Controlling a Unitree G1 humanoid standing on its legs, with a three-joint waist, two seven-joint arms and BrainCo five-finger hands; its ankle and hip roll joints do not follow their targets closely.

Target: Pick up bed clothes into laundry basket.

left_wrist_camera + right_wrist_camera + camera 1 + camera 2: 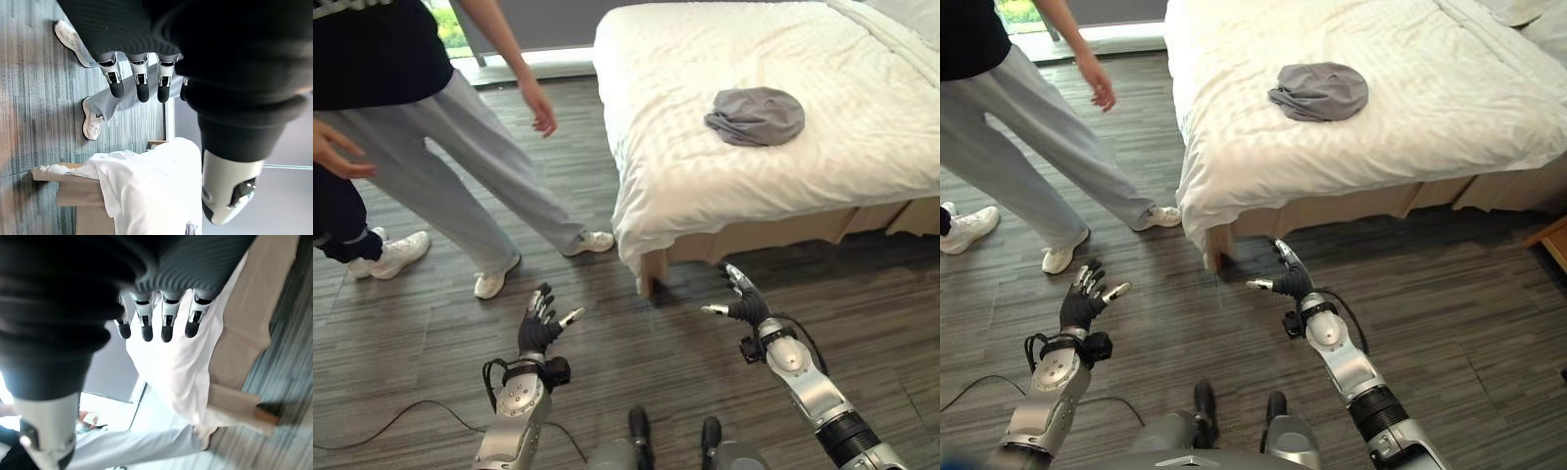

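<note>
Nearest the camera, the robot's left hand and right hand hover above the wood-plank floor with fingers straight and relaxed, holding nothing, the right one close to the corner of the bed. Beyond the left hand a person in grey trousers and white sneakers stands on the floor beside the bed. Farther back, a crumpled grey garment lies on top of the white bedsheet, well apart from both hands.
</note>
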